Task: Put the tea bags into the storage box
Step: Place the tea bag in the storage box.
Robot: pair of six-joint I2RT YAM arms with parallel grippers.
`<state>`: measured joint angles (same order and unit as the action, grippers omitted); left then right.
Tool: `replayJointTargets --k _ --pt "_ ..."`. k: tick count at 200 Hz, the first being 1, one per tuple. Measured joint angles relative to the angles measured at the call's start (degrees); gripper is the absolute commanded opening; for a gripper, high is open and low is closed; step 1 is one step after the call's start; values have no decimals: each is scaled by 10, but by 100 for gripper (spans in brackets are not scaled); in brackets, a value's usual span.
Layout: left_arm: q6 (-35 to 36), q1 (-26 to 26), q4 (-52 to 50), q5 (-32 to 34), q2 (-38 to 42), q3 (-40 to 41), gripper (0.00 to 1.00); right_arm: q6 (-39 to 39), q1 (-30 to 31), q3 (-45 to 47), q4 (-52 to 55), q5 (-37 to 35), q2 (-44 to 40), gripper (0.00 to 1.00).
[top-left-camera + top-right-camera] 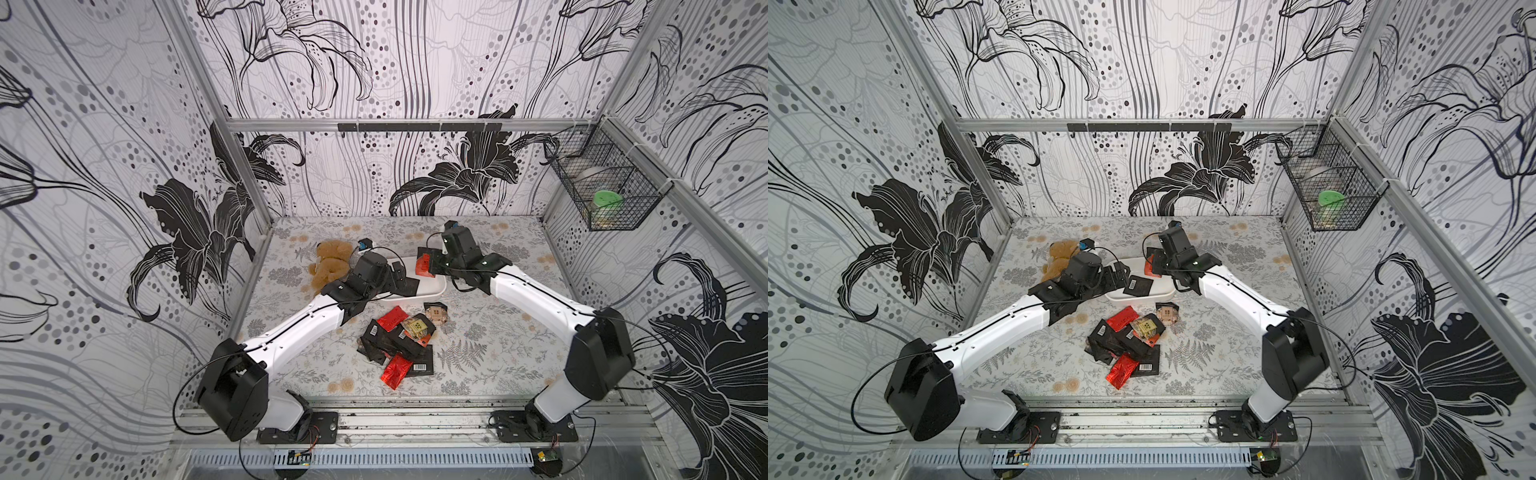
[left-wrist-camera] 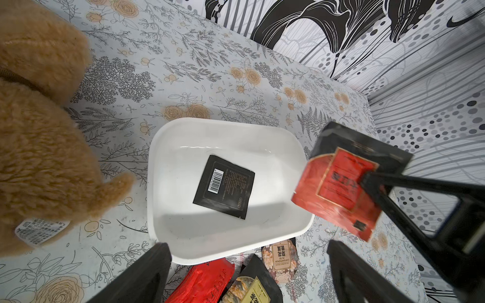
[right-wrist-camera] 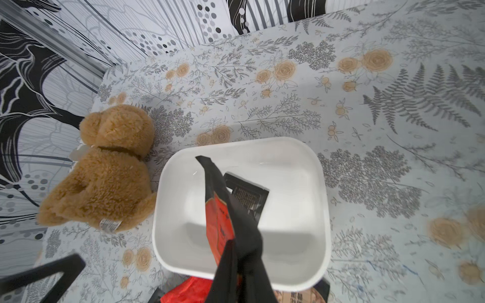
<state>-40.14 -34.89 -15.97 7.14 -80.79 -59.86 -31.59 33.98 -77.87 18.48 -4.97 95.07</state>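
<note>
barcode and chinese print
barcode on the black tea bag (image 2: 223,183), centre; chinese characters on the tan tea bag (image 2: 280,258), lower middle.

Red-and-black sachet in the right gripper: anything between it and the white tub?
Nothing visible. The red-and-black foil sachet, clamped in the right gripper, hangs over the white plastic rectangular tub with open air beneath. One flat black barcode sachet lies on the tub's floor; the open left gripper stands aside.

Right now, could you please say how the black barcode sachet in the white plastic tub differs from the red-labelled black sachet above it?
The black barcode sachet lies flat, loose in the white plastic tub; the red-labelled black sachet hangs tilted, pinched in the right gripper. Both are flat square packets.
</note>
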Motion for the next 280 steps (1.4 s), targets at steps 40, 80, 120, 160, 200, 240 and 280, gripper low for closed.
replayJointTargets --k 40,80,120,160,200,240,280 --pt "-3 6 17 -1 9 9 97 3 -4 -41 -5 23 91 7" --pt "-3 6 25 -16 8 9 99 6 -15 -40 -3 34 129 42" --pt "-3 6 29 -24 8 9 100 27 -20 13 -9 30 82 48" --pt "-3 9 34 -33 8 9 99 56 -20 110 -23 10 -57 47" --pt "-1 9 36 -34 8 9 98 88 -20 257 -79 18 -219 42" --pt "14 10 34 -35 8 7 90 105 -20 391 -126 36 -308 40" --pt "9 8 7 -49 7 -24 79 107 -20 469 -167 72 -320 36"
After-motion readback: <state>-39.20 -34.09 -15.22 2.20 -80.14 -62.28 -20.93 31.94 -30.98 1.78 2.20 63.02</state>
